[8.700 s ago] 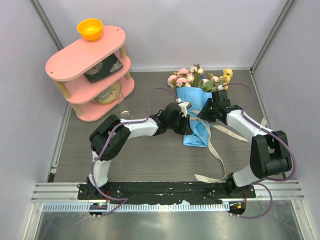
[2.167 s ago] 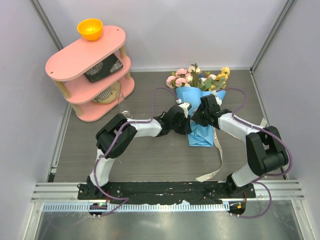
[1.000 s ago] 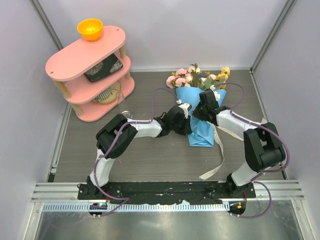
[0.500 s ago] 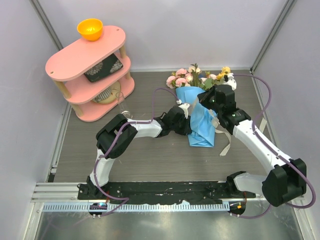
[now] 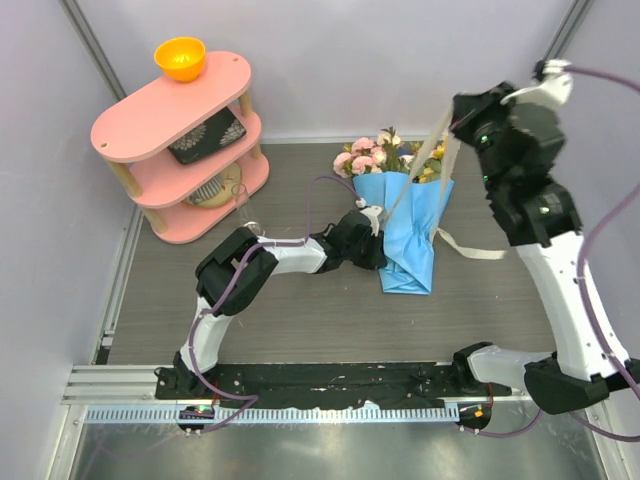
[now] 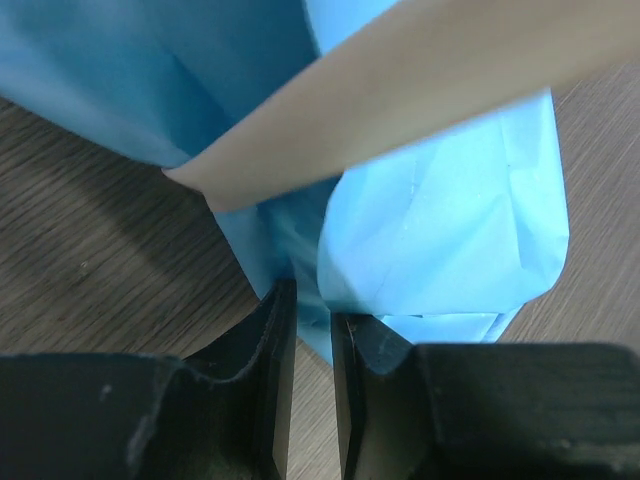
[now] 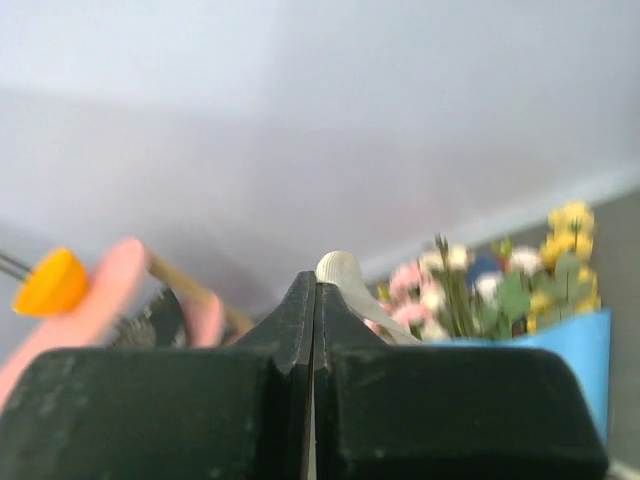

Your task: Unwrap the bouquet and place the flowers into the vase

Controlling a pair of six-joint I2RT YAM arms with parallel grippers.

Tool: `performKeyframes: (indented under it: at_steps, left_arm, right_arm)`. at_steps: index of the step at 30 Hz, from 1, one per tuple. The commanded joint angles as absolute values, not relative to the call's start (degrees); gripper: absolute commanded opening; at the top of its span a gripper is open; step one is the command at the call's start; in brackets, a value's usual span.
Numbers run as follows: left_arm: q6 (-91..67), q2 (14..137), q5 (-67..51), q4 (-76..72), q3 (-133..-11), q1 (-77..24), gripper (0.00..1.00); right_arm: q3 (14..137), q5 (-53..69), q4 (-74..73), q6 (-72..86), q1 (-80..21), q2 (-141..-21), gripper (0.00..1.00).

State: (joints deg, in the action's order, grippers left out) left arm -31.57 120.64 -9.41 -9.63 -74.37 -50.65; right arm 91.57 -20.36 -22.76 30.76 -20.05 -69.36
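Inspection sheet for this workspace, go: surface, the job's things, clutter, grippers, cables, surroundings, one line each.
Surface: dark wood-grain table, no spills seen.
Job's things: bouquet lies on the table with its blue paper on, flowers toward the far wall; cream ribbon runs taut up to the raised right arm, a loose tail on the table; vase upright beside the pink shelf, looks empty.
Clutter: the shelf carries an orange bowl on top, dark items on the lower tiers.
Grippers: left gripper slightly open at the bouquet's paper; right gripper shut on the ribbon, high above the table.
Cables: purple cables loop along both arms.
Surroundings: pale walls, metal frame posts.
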Motion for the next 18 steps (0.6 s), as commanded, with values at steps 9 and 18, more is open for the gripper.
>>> performKeyframes:
  at_steps: [9,18]
  left_arm:
    - [-34.5,123.9,-13.2,-11.9,-79.3,-51.0,0.24]
    - [-35.2,125.1,-14.1,-11.5,-80.9,-51.0,0.24]
  right_arm:
    - [126.4,-33.3,-26.3,14.3,-20.1,-67.5,0.01]
    - [128.0,-53.4,-21.5,-4.8,-20.2,-58.1,0.01]
